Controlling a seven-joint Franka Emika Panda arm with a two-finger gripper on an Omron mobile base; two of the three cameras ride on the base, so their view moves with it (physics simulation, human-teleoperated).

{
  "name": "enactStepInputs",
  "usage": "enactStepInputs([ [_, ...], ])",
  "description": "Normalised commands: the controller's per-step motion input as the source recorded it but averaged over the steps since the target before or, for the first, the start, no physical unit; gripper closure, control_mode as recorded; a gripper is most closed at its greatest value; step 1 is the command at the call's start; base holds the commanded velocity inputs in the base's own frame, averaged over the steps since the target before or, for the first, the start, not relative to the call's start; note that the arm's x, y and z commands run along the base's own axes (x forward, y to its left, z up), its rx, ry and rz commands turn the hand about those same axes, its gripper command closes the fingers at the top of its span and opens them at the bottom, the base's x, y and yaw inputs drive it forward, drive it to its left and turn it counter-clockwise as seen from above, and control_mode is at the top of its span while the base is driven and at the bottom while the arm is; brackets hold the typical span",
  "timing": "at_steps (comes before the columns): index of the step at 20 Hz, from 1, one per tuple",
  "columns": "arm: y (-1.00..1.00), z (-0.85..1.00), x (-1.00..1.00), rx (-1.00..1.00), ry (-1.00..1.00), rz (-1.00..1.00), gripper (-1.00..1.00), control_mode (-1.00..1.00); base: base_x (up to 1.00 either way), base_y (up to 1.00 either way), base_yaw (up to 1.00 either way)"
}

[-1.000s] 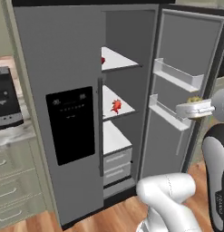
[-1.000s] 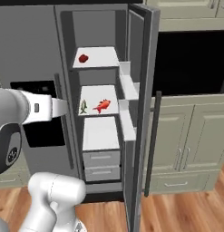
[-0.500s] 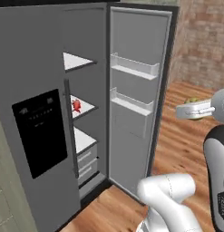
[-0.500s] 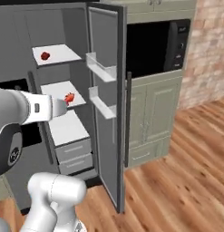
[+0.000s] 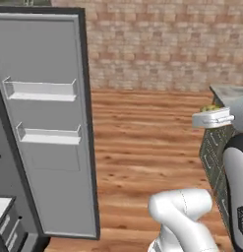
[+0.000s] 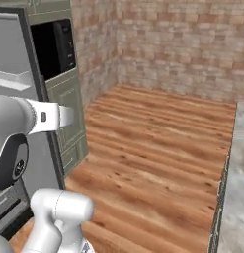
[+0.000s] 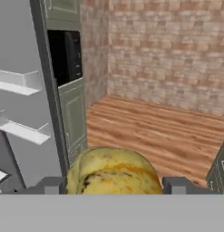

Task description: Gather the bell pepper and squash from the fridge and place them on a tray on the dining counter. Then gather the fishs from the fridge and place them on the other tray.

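Observation:
In the hand view the yellow squash [image 7: 112, 171] sits between my two dark fingertips [image 7: 52, 186], and my gripper [image 7: 114, 186] is shut on it. From the left base view, my gripper [image 5: 211, 118] hangs at the right, with a bit of yellow squash [image 5: 207, 108] showing above it. The fridge's open door [image 5: 44, 133] with its two white door bins stands at the left. The dining counter [image 5: 226, 91] shows its grey top and green base just behind the gripper, and its marble top [image 6: 238, 188] runs along the right edge. The bell pepper, fishs and trays are out of view.
A sage-green cabinet holding a black built-in oven [image 6: 54, 47] stands right of the fridge door [image 6: 15, 64]. A brick wall [image 5: 152, 44] closes the back. Bare wooden floor [image 6: 153, 143] lies between the fridge and the counter.
The base has turned right, so the whole picture has swung off the fridge shelves to the open door, the floor and the counter. The squash stays in my gripper.

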Motion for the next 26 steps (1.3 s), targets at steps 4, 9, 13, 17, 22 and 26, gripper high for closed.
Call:
enactStepInputs([
  [4,0.0,0.0,0.0,0.0,0.0,0.0,1.0,1.0,-0.05,-0.11,-0.93],
  [9,0.0,0.0,0.0,0.0,0.0,0.0,1.0,1.0,-0.26,-0.35,-0.79],
  [13,0.0,0.0,0.0,0.0,0.0,0.0,1.0,1.0,-0.61,-0.22,-0.74],
  [17,0.0,0.0,0.0,0.0,0.0,0.0,1.0,1.0,-0.8,-0.15,-0.63],
  [22,0.0,0.0,0.0,0.0,0.0,0.0,1.0,1.0,-1.0,-0.35,-0.49],
  [26,0.0,0.0,0.0,0.0,0.0,0.0,1.0,1.0,-1.0,-0.73,-0.43],
])
